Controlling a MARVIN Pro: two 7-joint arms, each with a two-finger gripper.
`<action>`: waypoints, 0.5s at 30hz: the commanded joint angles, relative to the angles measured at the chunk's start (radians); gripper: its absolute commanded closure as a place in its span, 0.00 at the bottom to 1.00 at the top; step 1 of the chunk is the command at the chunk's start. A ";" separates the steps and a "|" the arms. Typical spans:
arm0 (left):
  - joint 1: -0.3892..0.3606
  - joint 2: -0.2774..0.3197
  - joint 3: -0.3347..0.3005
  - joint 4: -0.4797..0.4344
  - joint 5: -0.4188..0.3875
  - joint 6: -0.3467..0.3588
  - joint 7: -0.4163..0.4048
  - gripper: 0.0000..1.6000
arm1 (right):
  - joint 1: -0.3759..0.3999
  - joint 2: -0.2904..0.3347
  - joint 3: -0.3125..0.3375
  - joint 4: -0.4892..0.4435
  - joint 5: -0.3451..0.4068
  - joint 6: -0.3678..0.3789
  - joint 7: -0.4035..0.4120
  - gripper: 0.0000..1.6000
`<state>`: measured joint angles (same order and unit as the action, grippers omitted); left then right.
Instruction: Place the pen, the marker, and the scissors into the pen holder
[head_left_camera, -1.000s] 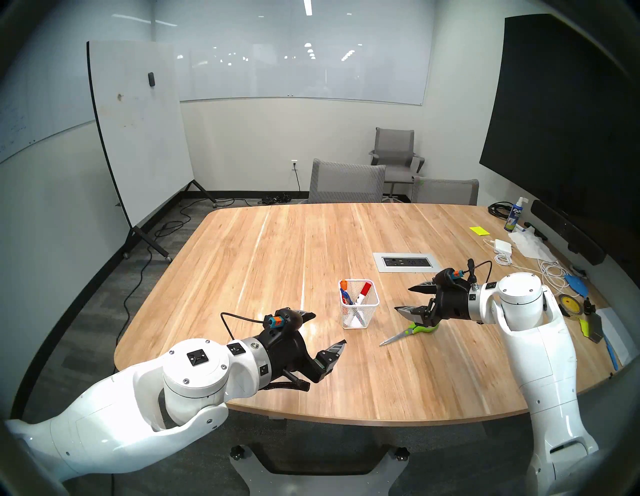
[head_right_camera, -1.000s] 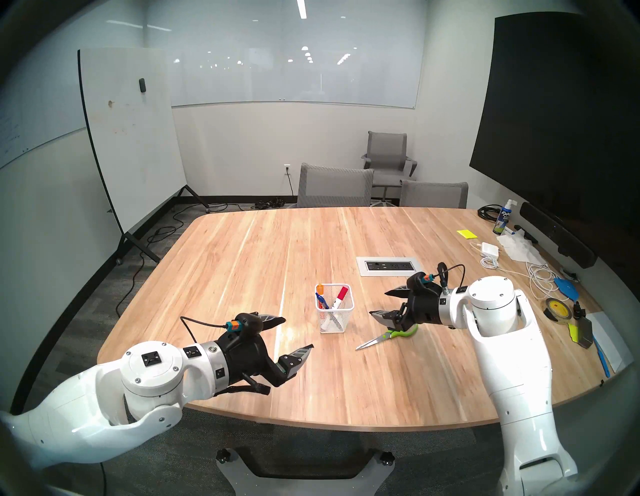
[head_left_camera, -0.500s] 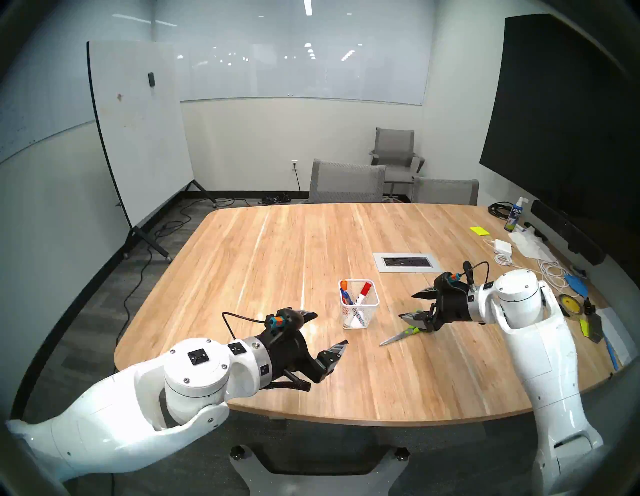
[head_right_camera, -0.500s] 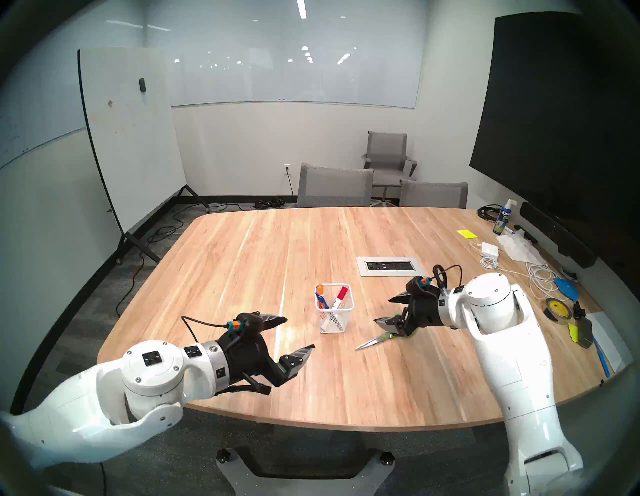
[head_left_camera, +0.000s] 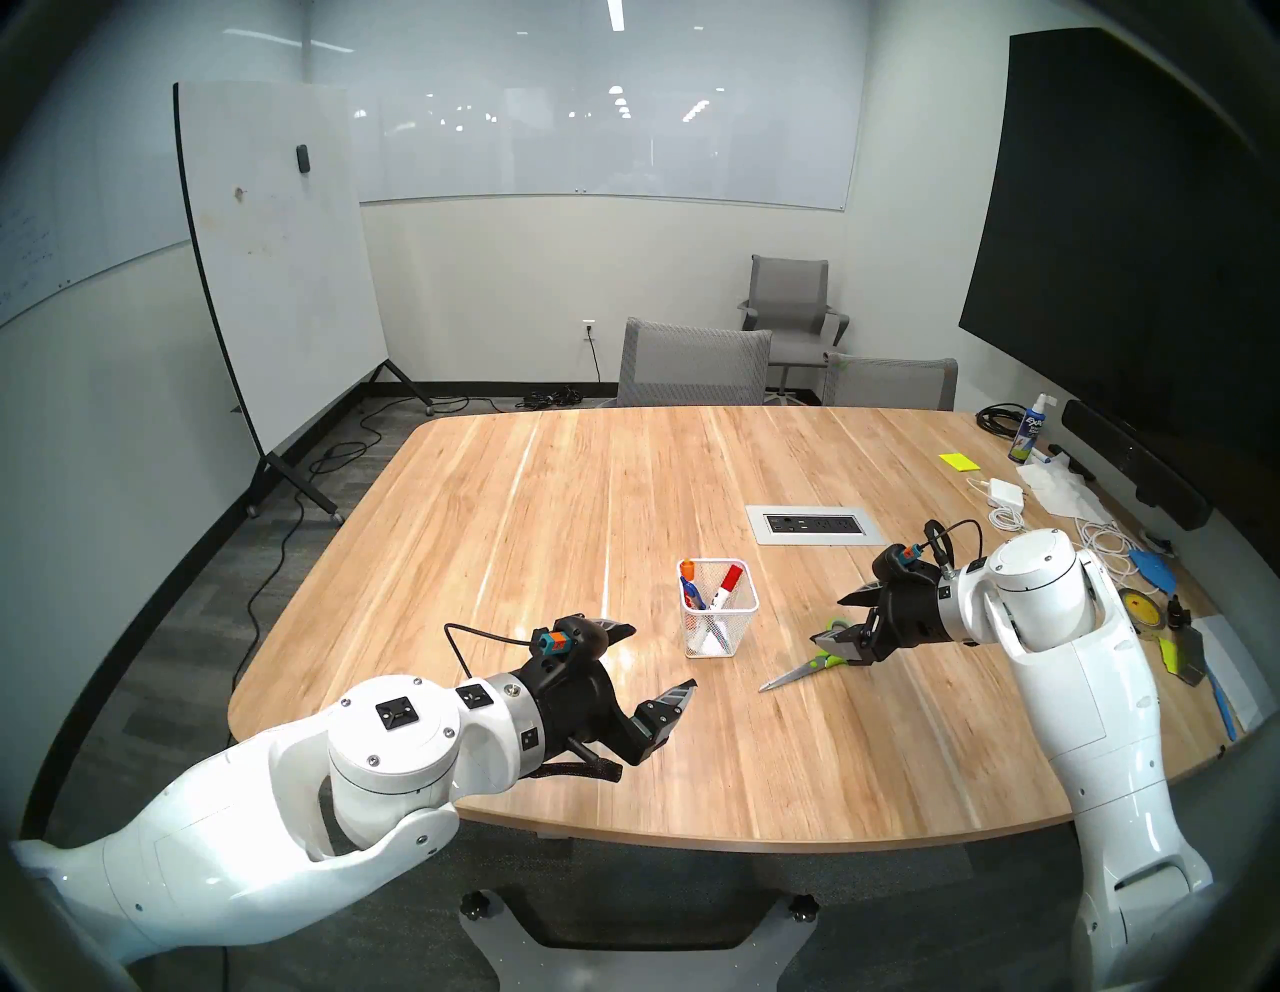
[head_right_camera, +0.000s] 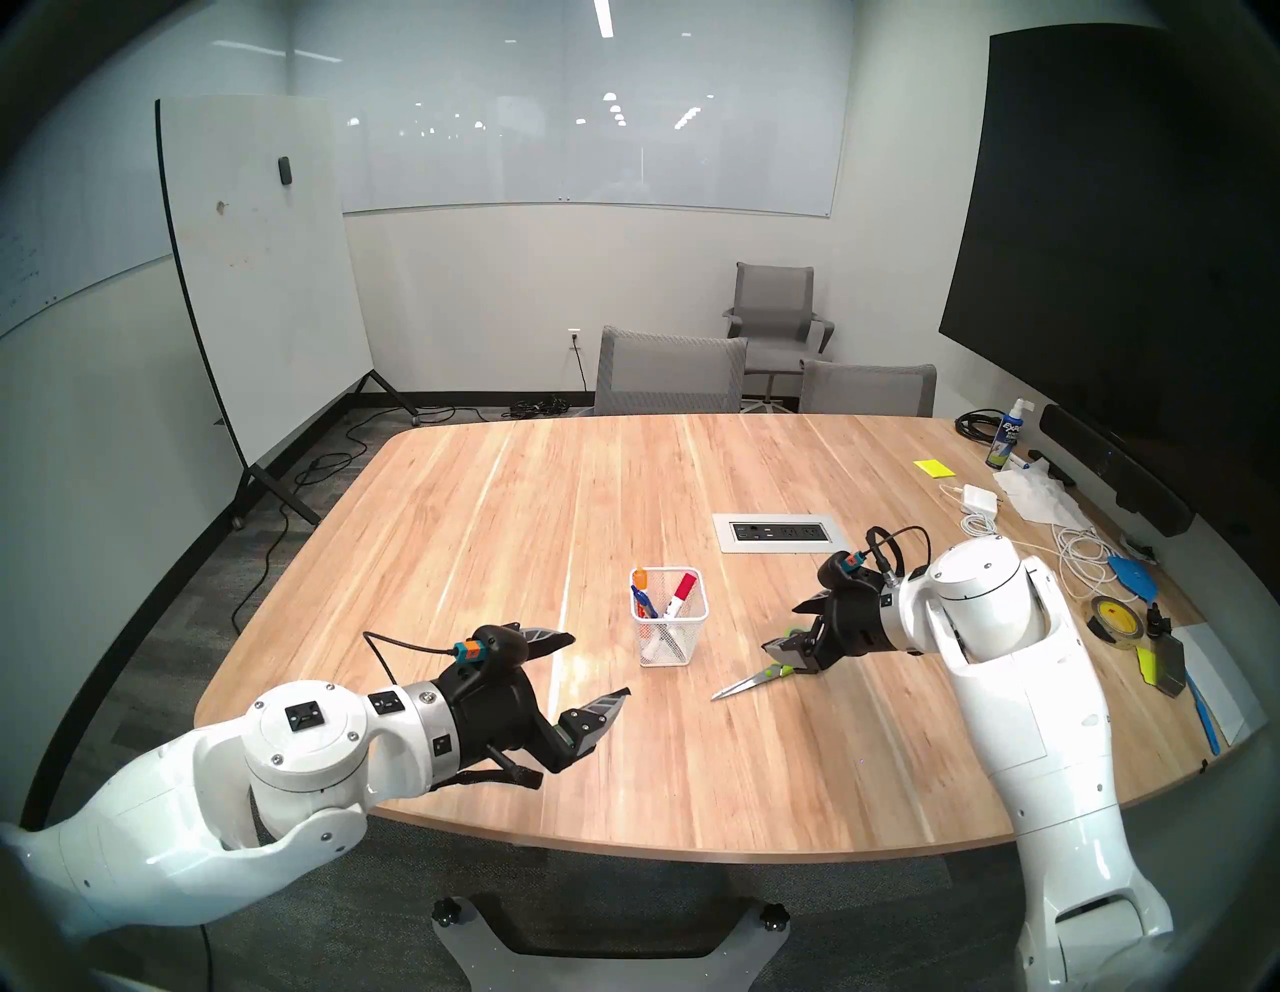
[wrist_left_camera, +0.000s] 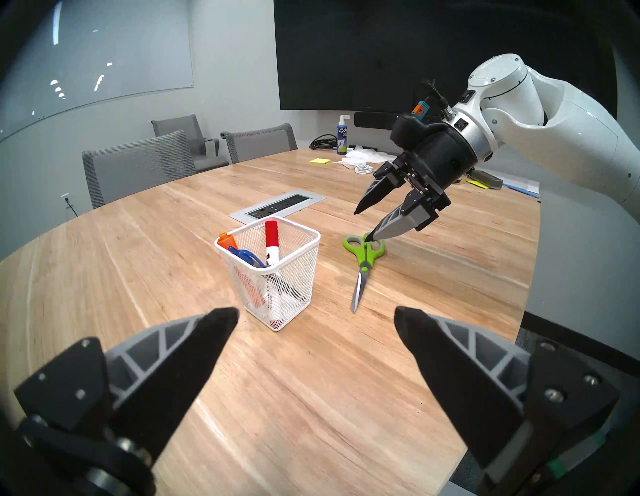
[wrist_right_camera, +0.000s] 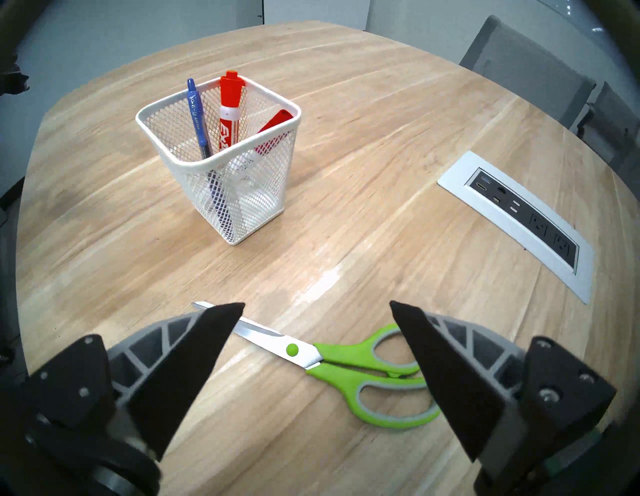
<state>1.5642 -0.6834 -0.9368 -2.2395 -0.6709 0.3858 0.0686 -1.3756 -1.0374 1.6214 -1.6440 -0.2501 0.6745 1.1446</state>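
The white mesh pen holder (head_left_camera: 734, 609) (wrist_right_camera: 207, 164) stands mid-table. Inside it lean a blue pen (wrist_right_camera: 197, 117), a red-capped marker (wrist_right_camera: 230, 104) and an orange-capped marker (wrist_right_camera: 273, 128). The green-handled scissors (head_left_camera: 796, 672) (wrist_right_camera: 346, 360) lie flat on the table to the holder's right, blades shut and pointing toward the front edge. My right gripper (head_left_camera: 828, 618) (wrist_right_camera: 316, 305) hangs open just above the scissors' handles, one fingertip close over them, holding nothing. My left gripper (head_left_camera: 662, 657) (wrist_left_camera: 315, 311) is open and empty, in front and to the left of the holder.
A recessed power outlet panel (head_left_camera: 814, 524) sits behind the scissors. Cables, a charger, a tape roll (head_left_camera: 1139, 609) and a spray bottle (head_left_camera: 1032, 429) crowd the table's right edge. Grey chairs (head_left_camera: 692, 364) stand at the far side.
My right gripper has drawn back to the right and dropped lower over the scissors' handles, staying open. The left arm, holder and scissors have not moved.
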 joint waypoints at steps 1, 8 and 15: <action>-0.002 -0.005 -0.006 -0.014 -0.003 -0.008 0.002 0.00 | 0.012 -0.049 0.038 -0.044 -0.021 0.129 -0.043 0.00; -0.002 -0.005 -0.005 -0.014 -0.003 -0.008 0.003 0.00 | 0.014 -0.066 0.035 -0.068 -0.041 0.253 -0.105 0.00; -0.002 -0.005 -0.005 -0.014 -0.004 -0.008 0.004 0.00 | 0.008 -0.055 0.013 -0.067 -0.015 0.285 -0.161 0.00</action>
<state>1.5641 -0.6839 -0.9364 -2.2392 -0.6718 0.3857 0.0721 -1.3756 -1.0955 1.6513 -1.6855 -0.2968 0.9305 0.9046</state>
